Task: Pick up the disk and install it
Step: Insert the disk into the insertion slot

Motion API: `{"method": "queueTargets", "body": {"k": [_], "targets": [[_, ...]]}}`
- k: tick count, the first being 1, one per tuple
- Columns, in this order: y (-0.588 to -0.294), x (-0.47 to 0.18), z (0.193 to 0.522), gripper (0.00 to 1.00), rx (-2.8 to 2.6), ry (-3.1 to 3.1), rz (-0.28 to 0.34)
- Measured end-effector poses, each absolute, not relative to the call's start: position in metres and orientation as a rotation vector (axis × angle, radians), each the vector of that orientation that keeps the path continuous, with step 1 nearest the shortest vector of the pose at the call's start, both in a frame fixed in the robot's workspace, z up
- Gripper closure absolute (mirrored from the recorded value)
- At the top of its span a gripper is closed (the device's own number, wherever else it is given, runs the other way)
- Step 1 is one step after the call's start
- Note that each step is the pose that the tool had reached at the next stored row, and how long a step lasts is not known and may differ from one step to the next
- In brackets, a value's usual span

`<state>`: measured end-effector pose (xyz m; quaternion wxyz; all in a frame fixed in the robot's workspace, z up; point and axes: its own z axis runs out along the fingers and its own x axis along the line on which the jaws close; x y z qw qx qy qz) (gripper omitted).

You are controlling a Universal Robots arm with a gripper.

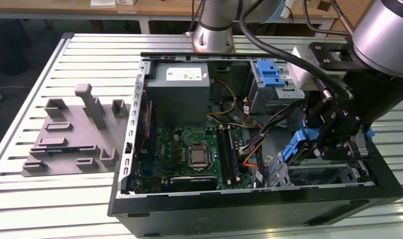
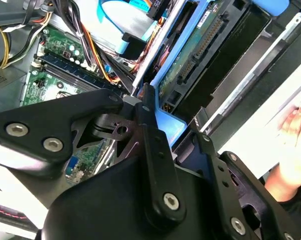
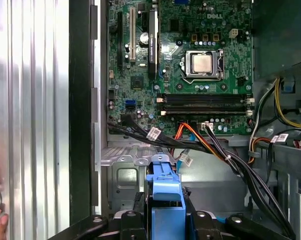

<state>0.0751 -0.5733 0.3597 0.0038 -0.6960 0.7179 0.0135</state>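
Observation:
The disk shows its blue plastic rails and hangs tilted inside the open computer case, at the exterior view's right. It sits just above the metal bay at the case's near corner. My gripper is shut on the disk. In the second wrist view the disk shows its green circuit-board underside and connector, with a black finger against its blue rail. In the first wrist view the blue rail stands between the gripper jaws, above the case floor.
Inside the case are the green motherboard, a grey power-supply box, a metal drive cage with a blue latch and loose cables. A grey moulded fixture lies on the slatted table. A person's hand rests beside the case.

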Motion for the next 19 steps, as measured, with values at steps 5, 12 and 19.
{"method": "queueTargets", "body": {"k": [5, 12, 19], "targets": [[-0.5733, 0.0751, 0.3522, 0.64, -2.181, 2.25, 0.042], [-0.5733, 0.0751, 0.3498, 0.64, -2.181, 2.25, 0.042], [-0.5733, 0.0751, 0.3497, 0.56, -2.181, 2.25, 0.042]]}}
